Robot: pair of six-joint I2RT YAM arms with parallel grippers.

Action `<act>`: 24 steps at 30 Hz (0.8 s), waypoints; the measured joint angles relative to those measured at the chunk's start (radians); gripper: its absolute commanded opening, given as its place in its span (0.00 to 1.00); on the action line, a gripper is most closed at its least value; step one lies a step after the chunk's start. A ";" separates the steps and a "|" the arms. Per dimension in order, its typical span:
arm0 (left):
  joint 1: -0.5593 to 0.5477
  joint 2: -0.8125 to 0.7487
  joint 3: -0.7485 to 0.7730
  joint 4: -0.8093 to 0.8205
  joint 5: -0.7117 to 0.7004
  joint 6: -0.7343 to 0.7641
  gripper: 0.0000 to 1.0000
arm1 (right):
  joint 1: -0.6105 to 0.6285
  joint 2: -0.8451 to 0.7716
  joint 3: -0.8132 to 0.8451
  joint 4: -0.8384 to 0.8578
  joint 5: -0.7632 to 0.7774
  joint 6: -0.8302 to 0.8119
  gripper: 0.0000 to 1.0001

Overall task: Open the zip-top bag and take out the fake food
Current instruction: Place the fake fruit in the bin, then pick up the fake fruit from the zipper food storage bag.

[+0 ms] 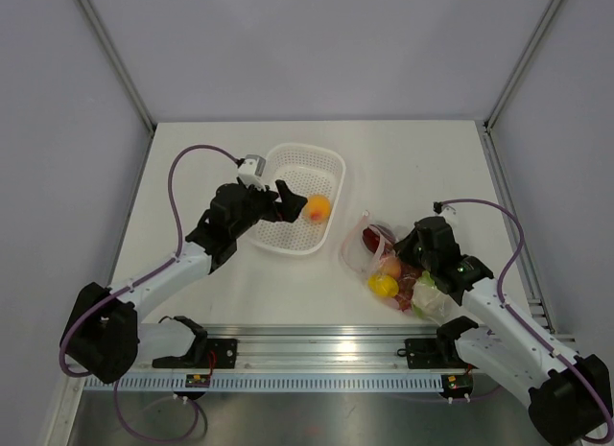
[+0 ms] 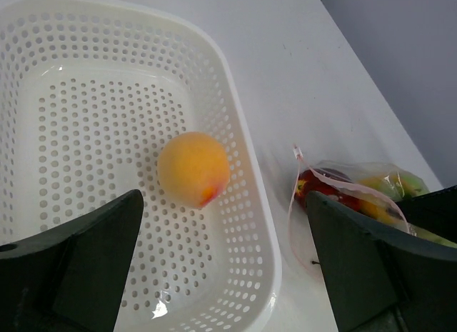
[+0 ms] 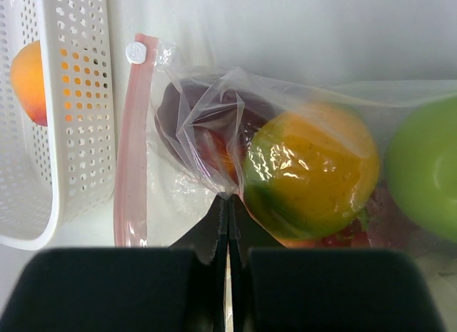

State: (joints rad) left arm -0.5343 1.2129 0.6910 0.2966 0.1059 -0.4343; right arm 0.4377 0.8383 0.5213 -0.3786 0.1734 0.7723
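Note:
The clear zip-top bag [image 1: 357, 252] lies on the table right of the basket, its pink zip strip [image 3: 129, 146] hanging apart at the mouth. Fake food is inside it: a dark red piece [image 3: 187, 107], an orange-yellow fruit [image 3: 312, 168], a green apple [image 3: 426, 168], a yellow piece [image 1: 383, 286] and a pale leafy piece [image 1: 428, 298]. One orange fruit [image 2: 193, 168] rests in the white perforated basket [image 2: 244, 157]. My left gripper [image 2: 225, 268] hangs open just above the basket, holding nothing. My right gripper [image 3: 228, 200] is shut on a pinch of the bag's film.
The basket [image 1: 307, 151] stands at the table's middle, slightly left of the bag. Grey walls close in the table on three sides. A rail with both arm bases [image 1: 317, 355] runs along the near edge.

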 measured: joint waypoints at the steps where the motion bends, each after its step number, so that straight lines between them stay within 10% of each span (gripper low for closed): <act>1: 0.000 -0.001 0.000 -0.001 0.003 -0.010 0.99 | 0.000 -0.002 0.000 0.000 0.000 0.000 0.00; 24: -0.305 0.272 0.192 -0.090 0.123 0.155 0.90 | 0.000 -0.088 -0.002 -0.012 0.023 -0.016 0.04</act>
State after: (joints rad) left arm -0.8391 1.4849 0.8829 0.2066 0.2291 -0.2790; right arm 0.4374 0.7506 0.5190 -0.3908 0.1967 0.7559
